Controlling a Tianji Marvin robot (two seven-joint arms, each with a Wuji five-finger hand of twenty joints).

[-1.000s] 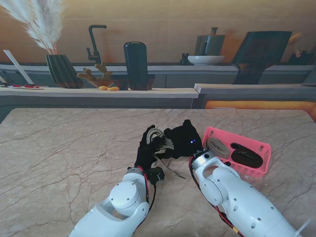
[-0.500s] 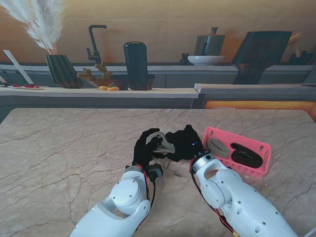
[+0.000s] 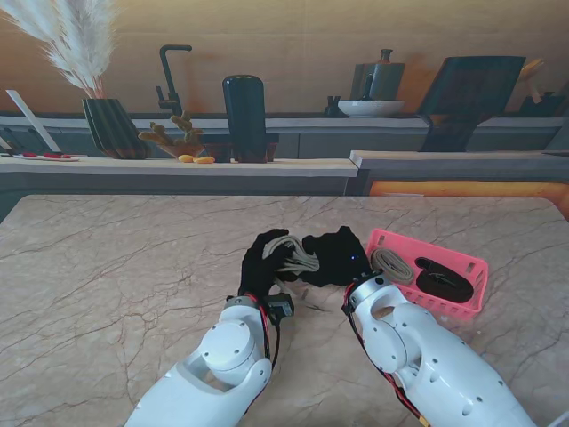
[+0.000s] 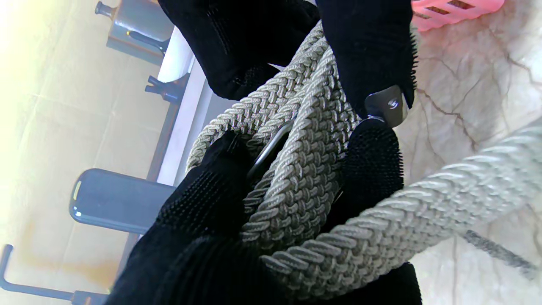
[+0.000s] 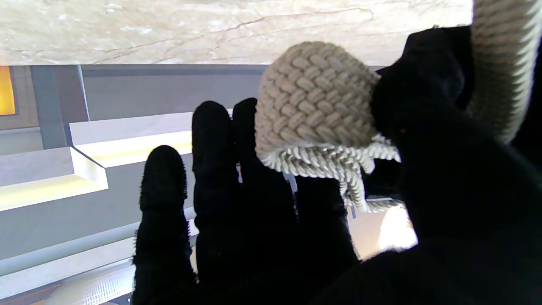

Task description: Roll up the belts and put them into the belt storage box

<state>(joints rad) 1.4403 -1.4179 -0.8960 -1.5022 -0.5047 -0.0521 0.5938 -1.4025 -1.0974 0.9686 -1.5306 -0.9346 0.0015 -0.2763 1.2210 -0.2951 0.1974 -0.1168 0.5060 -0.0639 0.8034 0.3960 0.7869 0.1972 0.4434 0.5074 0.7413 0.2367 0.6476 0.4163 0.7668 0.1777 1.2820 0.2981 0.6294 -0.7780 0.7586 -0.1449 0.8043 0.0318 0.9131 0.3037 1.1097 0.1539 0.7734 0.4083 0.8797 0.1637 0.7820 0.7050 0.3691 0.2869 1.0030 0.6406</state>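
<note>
At centre frame, the black-gloved left hand (image 3: 260, 264) and black-gloved right hand (image 3: 336, 256) both clasp the braided beige fabric belt (image 3: 292, 255), their fingers hiding much of its coil.

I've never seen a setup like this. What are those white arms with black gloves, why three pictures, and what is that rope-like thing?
It is a two-armed robot; each white arm ends in a five-fingered hand in a black glove. One camera looks down from its stand; one sits on each wrist, looking along the fingers. On the marbled table, the left hand and right hand together grip a beige braided belt, partly coiled. To the right lies a pink slotted plastic box, already holding a rolled beige belt and a dark belt.
</note>
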